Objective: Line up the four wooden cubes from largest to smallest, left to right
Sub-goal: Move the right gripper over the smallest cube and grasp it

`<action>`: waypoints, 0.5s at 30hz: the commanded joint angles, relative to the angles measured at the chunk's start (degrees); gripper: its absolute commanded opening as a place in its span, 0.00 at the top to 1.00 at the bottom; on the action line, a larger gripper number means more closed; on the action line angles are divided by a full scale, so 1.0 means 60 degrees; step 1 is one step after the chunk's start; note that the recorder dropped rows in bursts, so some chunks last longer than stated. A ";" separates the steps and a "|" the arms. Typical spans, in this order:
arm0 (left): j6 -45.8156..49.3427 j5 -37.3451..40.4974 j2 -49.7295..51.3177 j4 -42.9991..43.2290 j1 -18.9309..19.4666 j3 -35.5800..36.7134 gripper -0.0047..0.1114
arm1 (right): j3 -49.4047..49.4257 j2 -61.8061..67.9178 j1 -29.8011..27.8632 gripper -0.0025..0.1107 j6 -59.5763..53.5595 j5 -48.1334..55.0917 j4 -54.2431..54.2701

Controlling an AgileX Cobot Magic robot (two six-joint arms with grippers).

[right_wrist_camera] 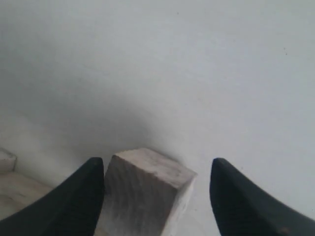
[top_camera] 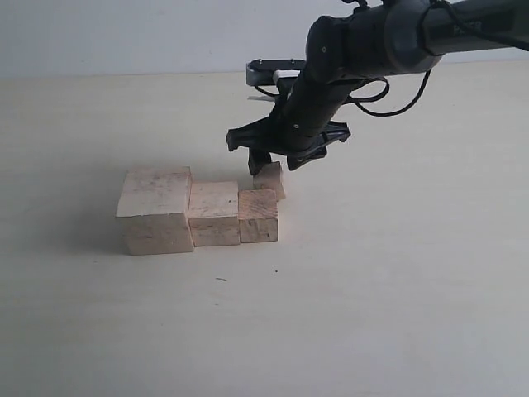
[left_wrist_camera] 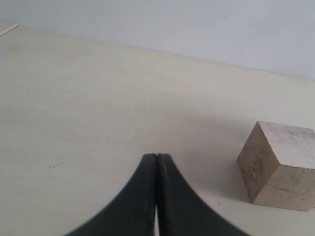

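The right pincer (right_wrist_camera: 157, 164) stands spread astride the tilted smallest cube (top_camera: 269, 179), with a gap on one side. The left pincer (left_wrist_camera: 156, 156) is pressed together. Open table (top_camera: 397, 289) lies to the right.

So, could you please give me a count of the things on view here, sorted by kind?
Wooden cubes: 4 (largest cube, second cube, third cube, smallest cube)
Pincers: 2 (left pincer, right pincer)
Total: 6
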 commanded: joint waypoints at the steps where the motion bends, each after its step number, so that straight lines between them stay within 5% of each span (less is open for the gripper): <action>1: -0.0045 -0.0055 -0.0044 -0.0037 -0.0057 0.0005 0.96 | 0.0010 0.0156 0.0011 0.45 -0.0027 -0.0019 -0.0137; 15: -0.0045 -0.0055 -0.0044 -0.0037 -0.0057 0.0005 0.96 | -0.0061 0.0156 0.0011 0.45 -0.0373 0.0119 0.0547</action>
